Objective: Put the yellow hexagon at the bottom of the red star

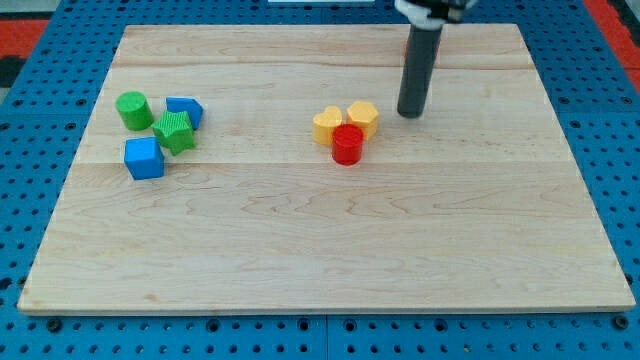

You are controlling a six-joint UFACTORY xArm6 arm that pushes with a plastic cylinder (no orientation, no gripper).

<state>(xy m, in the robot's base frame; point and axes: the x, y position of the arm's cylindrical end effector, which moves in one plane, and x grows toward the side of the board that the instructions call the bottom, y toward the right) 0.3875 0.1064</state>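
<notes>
The yellow hexagon (363, 117) lies just above the board's middle. It touches an orange-yellow block (327, 126) on its left and a red block (347, 144) below it. The red block looks roundish; I cannot make out a star shape. My tip (410, 114) rests on the board to the right of the yellow hexagon, about level with it, with a small gap between them. The dark rod rises from the tip toward the view's top.
A cluster lies at the view's left: a green cylinder (133, 110), a blue block (186, 110), a ribbed green block (174, 131) and a blue cube (144, 158). The wooden board (320, 250) sits on a blue perforated base.
</notes>
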